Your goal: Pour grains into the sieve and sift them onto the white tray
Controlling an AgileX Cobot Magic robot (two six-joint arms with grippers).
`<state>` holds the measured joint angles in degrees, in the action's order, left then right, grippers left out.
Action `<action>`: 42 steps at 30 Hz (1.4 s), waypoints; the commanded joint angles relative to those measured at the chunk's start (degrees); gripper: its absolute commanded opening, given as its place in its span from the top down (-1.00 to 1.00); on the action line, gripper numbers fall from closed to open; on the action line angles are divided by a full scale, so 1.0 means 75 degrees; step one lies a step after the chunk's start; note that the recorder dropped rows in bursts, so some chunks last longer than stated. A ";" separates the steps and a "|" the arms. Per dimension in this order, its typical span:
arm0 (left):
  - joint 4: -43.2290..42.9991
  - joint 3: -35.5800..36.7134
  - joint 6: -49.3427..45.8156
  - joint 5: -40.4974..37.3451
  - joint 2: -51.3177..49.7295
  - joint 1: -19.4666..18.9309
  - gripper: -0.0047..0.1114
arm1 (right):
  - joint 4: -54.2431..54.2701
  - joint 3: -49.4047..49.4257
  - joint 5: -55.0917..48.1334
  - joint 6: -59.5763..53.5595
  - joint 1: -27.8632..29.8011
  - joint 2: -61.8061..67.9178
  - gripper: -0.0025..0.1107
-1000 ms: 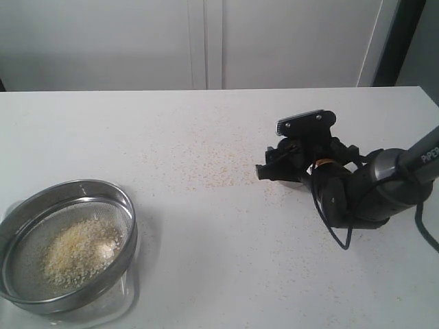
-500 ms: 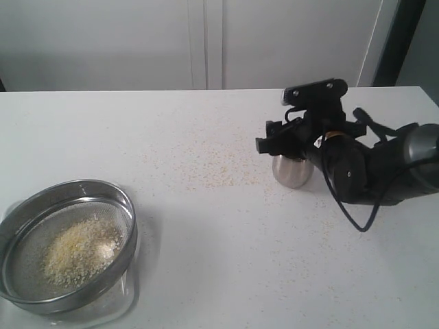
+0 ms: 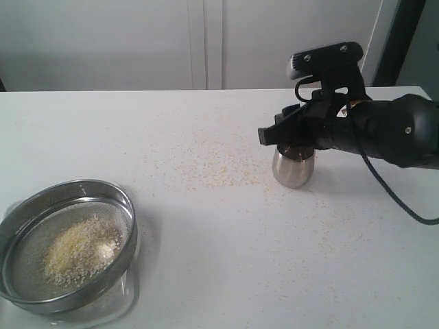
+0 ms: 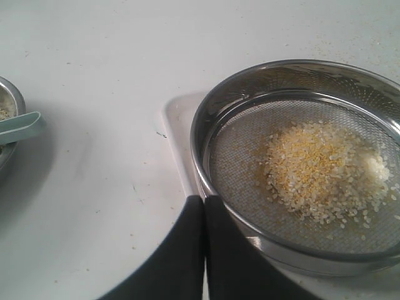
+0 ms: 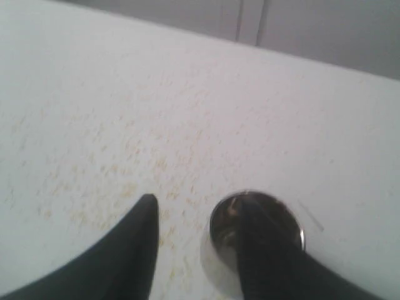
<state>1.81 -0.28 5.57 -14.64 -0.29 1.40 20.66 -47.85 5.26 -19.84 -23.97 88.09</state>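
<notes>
The sieve sits at the near left on the white tray, which mostly hides beneath it. A golden heap of grains lies on the mesh. In the left wrist view my left gripper is shut and empty, its tips at the rim of the sieve, beside the grains and a corner of the tray. My right gripper hovers open just above the small steel cup, which stands upright. In the right wrist view one finger of the gripper overlaps the cup.
Loose grains are scattered over the white table left of the cup. A metal bowl with a pale teal handle shows at the edge of the left wrist view. A grey wall backs the table.
The right arm has risen and swung back from a low pose at the table. The steel cup has come into view standing upright under the gripper. Sieve and grains have not moved.
</notes>
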 commanded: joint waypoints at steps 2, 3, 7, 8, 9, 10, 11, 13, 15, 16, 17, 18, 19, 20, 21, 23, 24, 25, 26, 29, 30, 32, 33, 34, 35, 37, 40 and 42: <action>0.0067 0.0037 -0.0002 0.0002 0.0039 0.0004 0.92 | 0.0016 -0.0011 -0.1894 -0.0601 0.0066 -0.0483 0.64; 0.0067 0.0037 -0.0002 0.0002 0.0039 0.0004 0.92 | 0.0016 -0.0011 -0.2082 -0.0601 0.0066 -0.0557 0.68; 0.0067 0.0037 -0.0002 0.0002 0.0039 0.0004 0.92 | -0.0110 -0.0011 -0.2951 -0.0601 0.0066 -0.0835 0.83; 0.0067 0.0037 -0.0002 0.0002 0.0039 0.0004 0.92 | -0.0203 -0.0011 -0.3221 -0.0601 0.0066 -0.0900 0.87; 0.0067 0.0037 -0.0002 0.0002 0.0039 0.0004 0.92 | -0.0301 -0.0011 -0.3455 -0.0601 0.0066 -0.0934 0.92; 0.0067 0.0037 -0.0002 0.0002 0.0039 0.0004 0.92 | -0.0461 -0.0011 -0.3775 -0.0632 0.0066 -0.0937 0.96; 0.0067 0.0037 -0.0002 0.0002 0.0039 0.0004 0.92 | -0.0655 -0.0011 -0.4129 -0.0725 0.0066 -0.0937 0.96; 0.0067 0.0037 -0.0002 0.0002 0.0039 0.0004 0.92 | -0.0950 0.0004 -0.4786 -0.0963 0.0066 -0.0937 0.96; 0.0067 0.0037 -0.0002 0.0002 0.0039 0.0004 0.92 | -0.0928 0.0049 -0.5141 -0.0975 0.0066 -0.0937 0.96; 0.0067 0.0037 -0.0002 0.0002 0.0039 0.0004 0.92 | -0.0839 0.0068 -0.5093 -0.0924 0.0066 -0.0937 0.96; 0.0067 0.0037 -0.0002 0.0002 0.0039 0.0004 0.92 | -0.0753 0.0068 -0.5093 -0.0926 0.0066 -0.0937 0.96; 0.0067 0.0037 -0.0002 0.0002 0.0039 0.0004 0.92 | -0.0634 0.0068 -0.5124 -0.0926 0.0066 -0.0937 0.96; 0.0067 0.0037 -0.0002 0.0002 0.0039 0.0003 0.92 | -0.0518 0.0068 -0.5165 -0.0926 0.0066 -0.0937 0.96; 0.0067 0.0037 -0.0002 0.0002 0.0039 0.0003 0.92 | -0.0220 0.0068 -0.5359 -0.0926 0.0066 -0.0937 0.96; 0.0067 0.0037 -0.0002 0.0002 0.0039 0.0003 0.92 | -0.0112 0.0068 -0.5440 -0.0948 0.0066 -0.0937 0.96; 0.0067 0.0037 -0.0002 0.0017 0.0039 0.0002 0.92 | 0.0047 0.0068 -0.5455 -0.0986 -0.0005 -0.0937 0.96; 0.0166 0.0037 0.0012 0.0145 0.0039 0.0002 0.92 | 0.0064 0.0068 -0.5403 -0.1159 -0.0095 -0.0937 0.96; 0.0258 0.0037 0.0036 0.0290 0.0039 0.0002 0.92 | 0.0083 0.0068 -0.5385 -0.1159 -0.0132 -0.0937 0.96; 0.0454 0.0037 0.0072 0.0788 0.0039 0.0002 0.92 | 0.0149 0.0068 -0.5332 -0.1159 -0.0241 -0.0937 0.96; 0.1836 0.0037 0.0727 0.1953 0.0039 0.0002 0.92 | 0.0735 0.0068 -0.5311 -0.1748 -0.0311 -0.0937 0.96; 0.1945 0.0037 0.0745 0.2163 0.0039 0.0002 0.92 | 0.0871 0.0068 -0.5311 -0.1862 -0.0311 -0.0937 0.96; 0.1956 0.0037 0.0839 0.2817 0.0039 0.0002 0.92 | 0.1036 0.0068 -0.5324 -0.1977 -0.0311 -0.0937 0.96; 0.1956 0.0037 0.1163 0.3261 0.0039 0.0002 0.92 | 0.1051 0.0068 -0.5324 -0.1977 -0.0311 -0.0937 0.96; 0.1956 0.0037 0.1279 0.3327 0.0039 0.0002 0.92 | 0.1051 0.0068 -0.5324 -0.1977 -0.0311 -0.0937 0.96; 0.1866 -0.0116 0.1221 0.2877 0.0039 0.0002 0.92 | 0.1048 0.0068 -0.5308 -0.1977 -0.0311 -0.0937 0.96; 0.1569 -0.0727 0.0686 0.1568 -0.0148 0.0002 0.92 | 0.1071 0.0068 -0.5307 -0.1977 -0.0311 -0.0937 0.96; 0.1325 -0.1341 0.0452 0.0638 -0.0653 0.0002 0.92 | 0.1068 0.0068 -0.5275 -0.1977 -0.0311 -0.0937 0.96; 0.1241 -0.1796 0.0425 0.0257 -0.1102 0.0002 0.92 | 0.1068 0.0068 -0.5275 -0.1977 -0.0311 -0.0937 0.96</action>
<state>12.31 -9.95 9.77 -8.17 -5.30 1.40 28.37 -47.64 -34.95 -34.01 -26.30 81.46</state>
